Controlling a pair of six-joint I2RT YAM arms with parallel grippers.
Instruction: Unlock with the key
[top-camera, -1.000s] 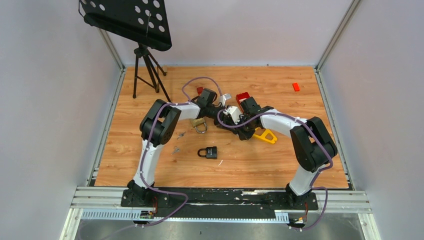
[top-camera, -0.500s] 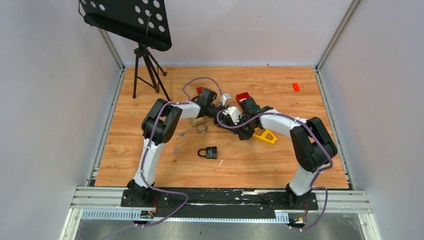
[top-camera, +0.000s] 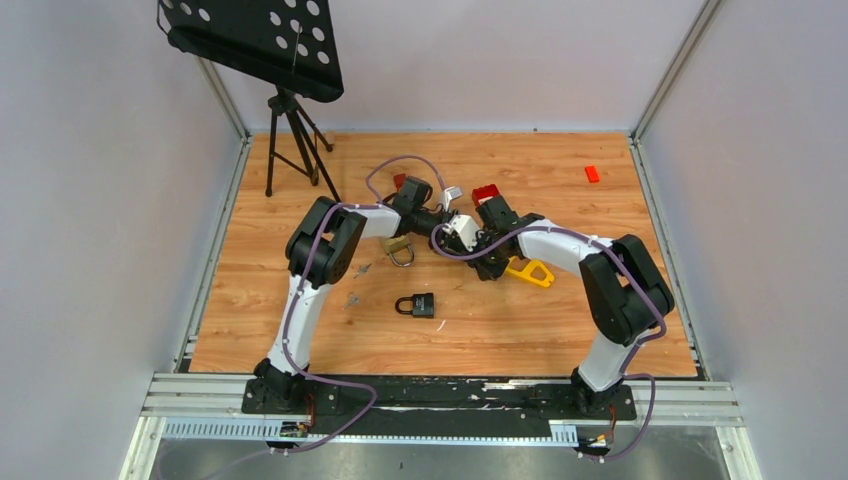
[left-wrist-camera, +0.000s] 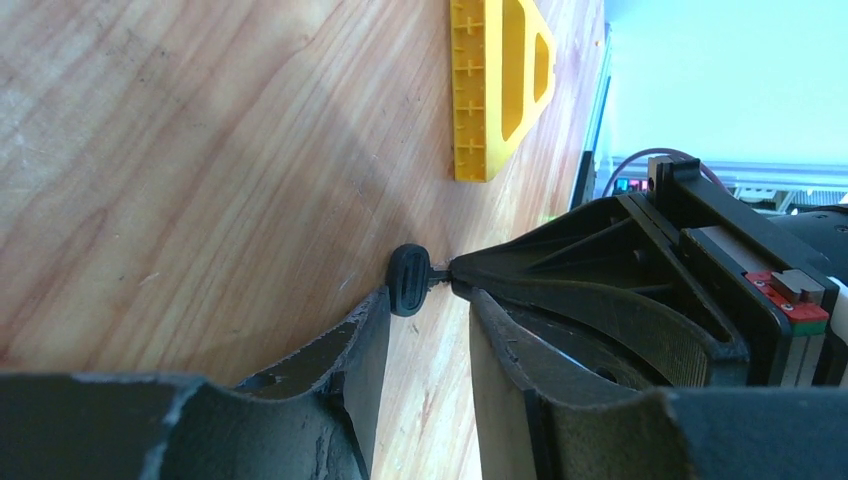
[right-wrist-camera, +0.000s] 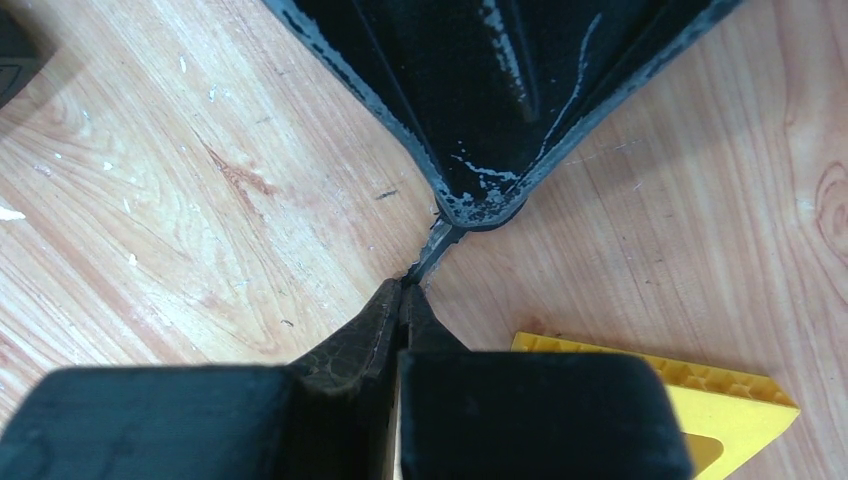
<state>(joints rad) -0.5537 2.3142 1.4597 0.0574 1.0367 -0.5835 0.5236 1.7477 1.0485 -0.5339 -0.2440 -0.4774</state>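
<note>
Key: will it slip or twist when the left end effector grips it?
Probably stiff and light: the key is small, its blade thin metal. It may pivot, since the right end effector pinches only the blade's tip.

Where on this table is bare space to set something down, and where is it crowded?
Bare wood: far right, between the red block and the yellow triangle; the near strip before the black padlock; the left side, nearer than the tripod. Crowded: the centre, where left gripper and right gripper meet by the brass padlock.

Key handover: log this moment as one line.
key handover | right gripper: shut on blade | left gripper: open around head | black padlock: lying free
</note>
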